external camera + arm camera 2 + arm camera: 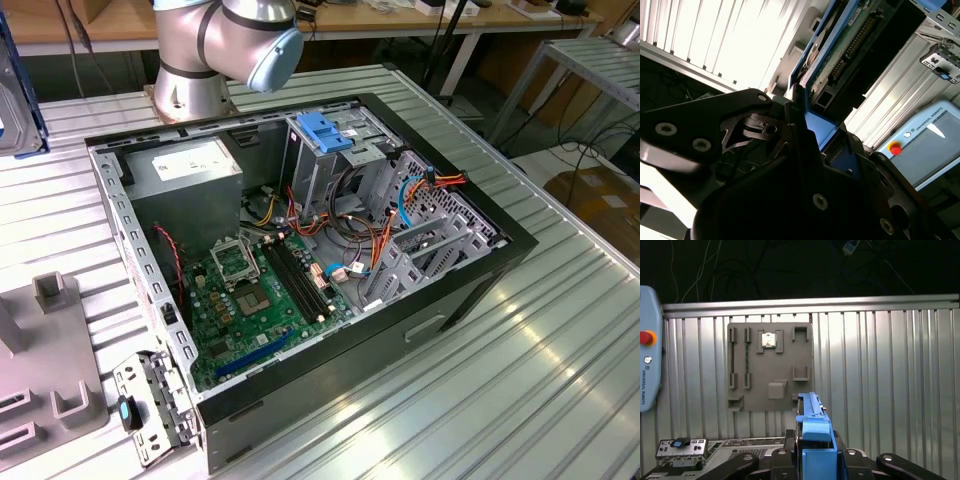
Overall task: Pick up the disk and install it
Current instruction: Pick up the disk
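we see a ribbed metal table catching bright glare. at twelve o'clock stands a wooden bench, at two o'clock a second metal table.

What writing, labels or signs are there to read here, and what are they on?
Pendant: maker's name along its edge, left unquoted here.
White label on the grey box: too small to read.
Motherboard: print too small to read.
Disk: nothing readable.

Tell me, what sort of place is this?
Probably a robotics lab or workshop: a robot arm stands on a ribbed metal table by an opened computer case, carrying a blue-framed disk, with workbenches beyond.
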